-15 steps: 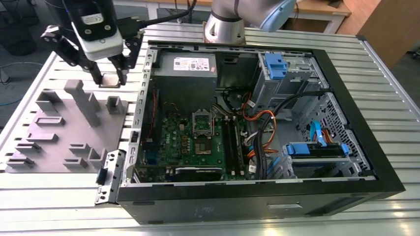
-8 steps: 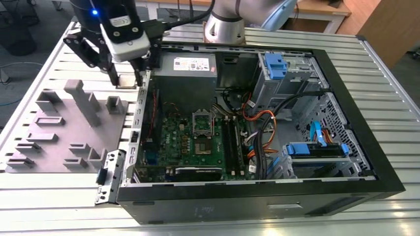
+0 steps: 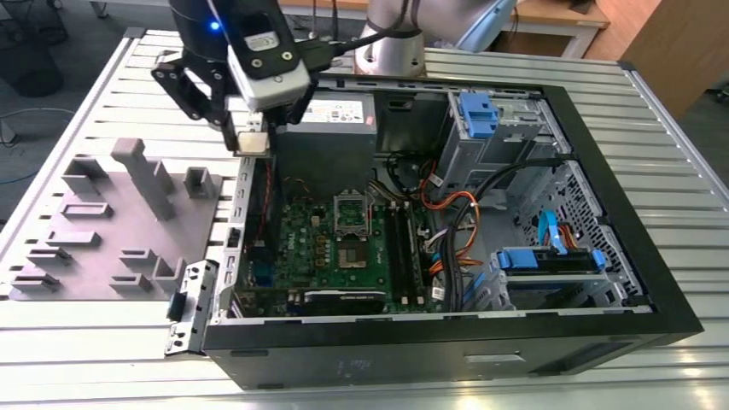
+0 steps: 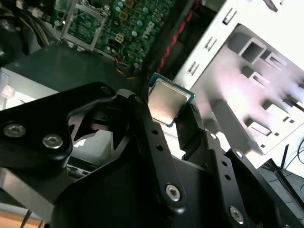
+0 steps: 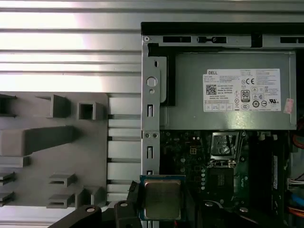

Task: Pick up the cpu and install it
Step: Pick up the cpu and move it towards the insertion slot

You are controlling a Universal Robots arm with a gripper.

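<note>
**Robot claw holds the cpu in the air above the edge of an open computer case**

1 robot arm reaches over a slatted metal bench (image 3: 667, 162). On the bench lies an open black computer case (image 3: 638, 295) with its inside facing up. Just beside the case, toward the exterior view's left, sits a grey moulded tray (image 3: 108, 226) with raised blocks and slots.

The black claw (image 3: 253, 143) is closed partway around the cpu (image 3: 253, 140), gripping the small square chip by 2 opposite edges. In the second wrist view the fingers (image 4: 142, 118) press against the sides of the cpu (image 4: 167, 100), and its silvery metal top and thin blue-green rim show between them. The chip is clear of the tray and touches nothing but the claw.

In the exterior view the chip hangs over the case wall nearest the tray, just beside a big grey box with a white label (image 3: 330, 111) fixed inside the case. In the first wrist view the cpu (image 5: 162, 198) lies across the line of that metal wall, with the tray on one side and the green motherboard (image 5: 187, 152) on the other. The dark square socket frame (image 5: 221, 176) on the motherboard lies near the chip but apart from it. Coloured cables (image 3: 450, 213) and blue drive brackets (image 3: 547, 256) fill the case toward the exterior view's right.
</note>
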